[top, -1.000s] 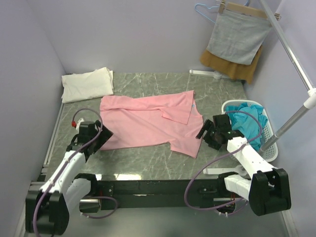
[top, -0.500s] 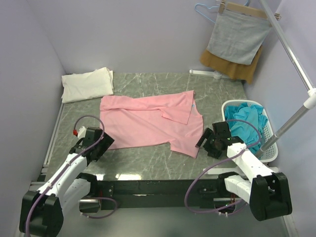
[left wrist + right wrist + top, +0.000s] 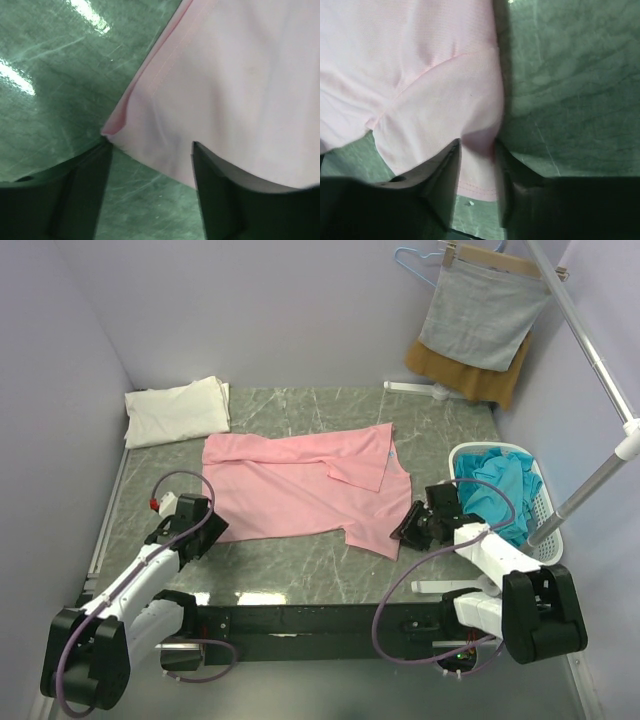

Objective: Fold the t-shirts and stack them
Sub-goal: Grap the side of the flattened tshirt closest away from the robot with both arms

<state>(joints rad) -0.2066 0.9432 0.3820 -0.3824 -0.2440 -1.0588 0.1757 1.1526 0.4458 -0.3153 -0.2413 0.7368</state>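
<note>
Straddling pink t-shirt (image 3: 300,485) corner, left gripper (image 3: 150,155) wide, right gripper (image 3: 476,150) closing on sleeve hem.

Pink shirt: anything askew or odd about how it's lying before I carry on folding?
Yes. The pink shirt lies skewed across the table, one flap already doubled over near the neck. Its near-right sleeve pokes out below the body, bunched between the right hand fingers. The left hand straddles the near-left hem corner. No damage visible.

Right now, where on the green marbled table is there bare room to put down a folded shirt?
Bare strips: behind the pale pink t-shirt, between the folded cream-white shirt and the white basket; and along the near edge of the green marbled table, between both grippers. The shirt crowds the middle.
</note>
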